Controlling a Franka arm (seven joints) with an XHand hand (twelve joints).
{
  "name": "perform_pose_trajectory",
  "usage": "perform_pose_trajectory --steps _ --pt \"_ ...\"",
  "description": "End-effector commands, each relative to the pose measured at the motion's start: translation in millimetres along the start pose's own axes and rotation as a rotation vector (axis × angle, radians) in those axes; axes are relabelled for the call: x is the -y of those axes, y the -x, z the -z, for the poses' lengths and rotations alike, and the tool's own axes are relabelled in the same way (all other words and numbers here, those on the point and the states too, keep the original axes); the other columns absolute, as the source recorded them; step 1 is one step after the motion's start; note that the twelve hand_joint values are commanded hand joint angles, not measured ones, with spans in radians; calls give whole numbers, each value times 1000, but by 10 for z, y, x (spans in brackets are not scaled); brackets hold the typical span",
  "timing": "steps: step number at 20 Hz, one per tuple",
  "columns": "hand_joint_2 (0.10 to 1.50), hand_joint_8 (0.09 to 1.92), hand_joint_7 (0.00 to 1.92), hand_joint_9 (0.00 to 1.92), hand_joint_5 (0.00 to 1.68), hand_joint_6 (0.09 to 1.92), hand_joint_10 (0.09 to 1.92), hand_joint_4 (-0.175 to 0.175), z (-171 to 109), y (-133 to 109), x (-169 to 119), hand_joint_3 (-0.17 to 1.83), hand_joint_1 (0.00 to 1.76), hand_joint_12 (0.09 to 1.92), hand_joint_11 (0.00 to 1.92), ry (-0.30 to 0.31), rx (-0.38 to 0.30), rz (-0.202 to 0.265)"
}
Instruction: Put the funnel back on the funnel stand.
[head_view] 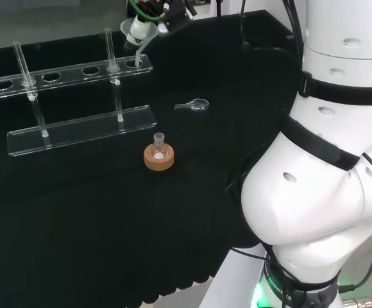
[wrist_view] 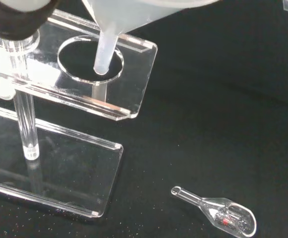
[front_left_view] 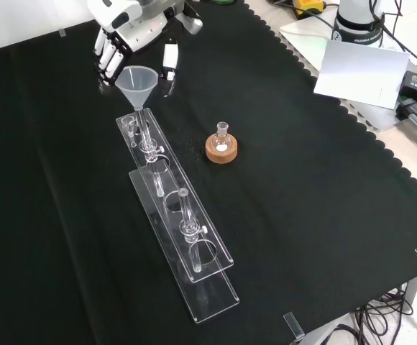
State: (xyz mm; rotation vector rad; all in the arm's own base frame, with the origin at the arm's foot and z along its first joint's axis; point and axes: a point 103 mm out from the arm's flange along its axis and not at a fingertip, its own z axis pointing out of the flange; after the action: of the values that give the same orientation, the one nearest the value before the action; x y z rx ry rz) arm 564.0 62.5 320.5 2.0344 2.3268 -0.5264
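Observation:
A clear funnel (head_view: pixel 138 31) (front_left_view: pixel 136 77) (wrist_view: pixel 114 20) hangs upright over the end hole of the clear acrylic funnel stand (head_view: pixel 77 131) (front_left_view: pixel 194 237) (wrist_view: pixel 134 54). In the wrist view its stem tip sits at the level of that hole, and the cone stays well above the upper shelf. The hand (head_view: pixel 167 19) (front_left_view: pixel 133 29) (wrist_view: pixel 15 20) is shut on the funnel, with fingers on one side of the rim and the thumb on the other. Several other holes along the stand's shelf show in the head view.
A small round flask on a cork ring (head_view: pixel 158 156) (front_left_view: pixel 221 146) stands near the stand. A small glass scoop (head_view: pixel 195 104) (wrist_view: pixel 218 213) lies on the cloth by the stand's end. The arm's white links (head_view: pixel 327 160) stand at the head view's right.

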Motion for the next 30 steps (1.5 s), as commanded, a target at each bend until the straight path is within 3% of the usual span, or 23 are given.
perform_pose_trajectory --steps 1,16,21,23,26,30 --pt "825 639 718 960 1045 523 409 105 -58 63 -12 471 757 1201 783 -3 -8 -1" --pt "816 642 662 929 1006 523 405 84 -182 -92 -180 468 754 1200 775 -29 -1 19" --pt "772 701 482 801 800 631 473 32 -203 -113 -196 456 717 1225 712 -55 -15 16" --pt "752 699 418 735 675 640 495 13 -217 -125 -191 442 693 1257 650 -93 -36 -3" --pt "744 687 298 560 492 561 537 -10 -227 -170 -169 410 659 1375 455 -118 -30 -8" --pt "739 674 152 330 391 364 666 -22 -183 -202 -102 358 625 1499 283 -127 -41 4"
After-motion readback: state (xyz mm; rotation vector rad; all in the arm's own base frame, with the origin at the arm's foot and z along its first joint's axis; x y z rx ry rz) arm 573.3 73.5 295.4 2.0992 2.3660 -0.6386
